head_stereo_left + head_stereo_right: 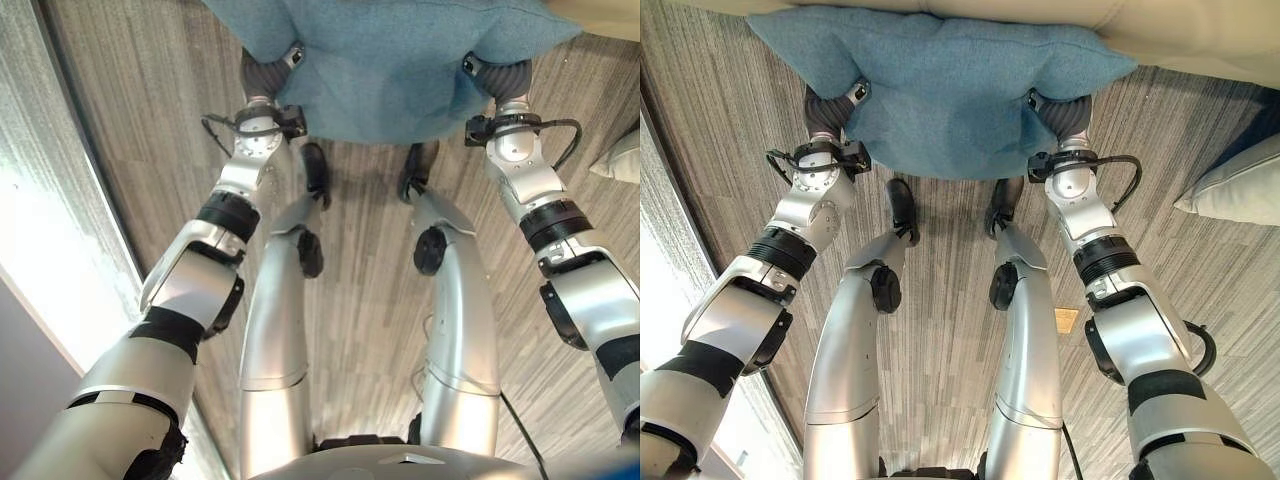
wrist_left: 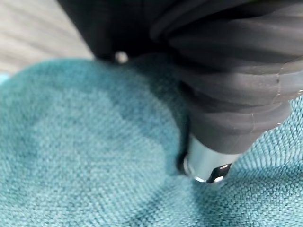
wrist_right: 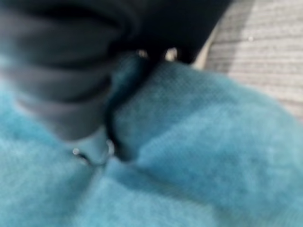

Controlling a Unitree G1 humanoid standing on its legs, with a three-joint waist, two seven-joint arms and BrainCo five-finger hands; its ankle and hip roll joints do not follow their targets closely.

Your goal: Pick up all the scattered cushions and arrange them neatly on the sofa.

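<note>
A: Left hand [image 1: 830,112] at eleven o'clock, right hand [image 1: 1065,115] at one; both dig into the teal cushion [image 1: 940,90]. Fingers buried in the fabric — both hands are closing to pinch it.

B: Cushion's place?

A: Raised between both hands at twelve, clear of the carpet floor [image 1: 940,290], its far edge against the beige sofa [image 1: 1200,40]. A hand at each lower side probably keeps the soft bulk level for setting down.

B: Others?

A: A pale cushion [image 1: 1235,190] lies on the floor at three, not yet collected.
</note>
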